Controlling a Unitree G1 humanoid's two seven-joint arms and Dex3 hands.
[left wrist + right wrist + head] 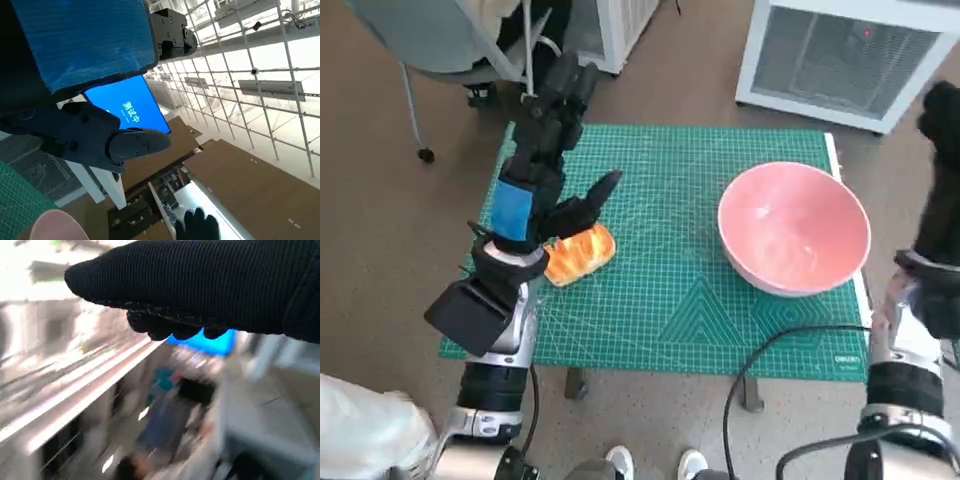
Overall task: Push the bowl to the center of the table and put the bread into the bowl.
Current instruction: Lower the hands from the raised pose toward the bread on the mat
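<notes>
**Bowl off to the right, bread under the left hand**

At the mat's right edge sits the bowl point(794, 229), just inside the raised right hand point(948, 125) (its fingers' state I cannot tell). The bread point(582, 254) lies lengthwise across the mat's left side, partly beneath the left hand point(542, 175), fingers spread, gripping nothing.

Materials and finishes around your two hands

Under your left hand point(535, 200) the bread point(582, 254) shows a glossy, golden-orange crust, and the hand's back carries smooth blue tape over matt black plastic. The green mat point(680, 300) beneath it looks matt and rubbery, printed with fine pale grid lines. Beside your right hand point(945, 180), in its black ribbed knit glove, the pink bowl point(794, 229) is smooth with a soft sheen. Beyond that hand, you can see a white cabinet point(840, 50) with a metal mesh front.
</notes>
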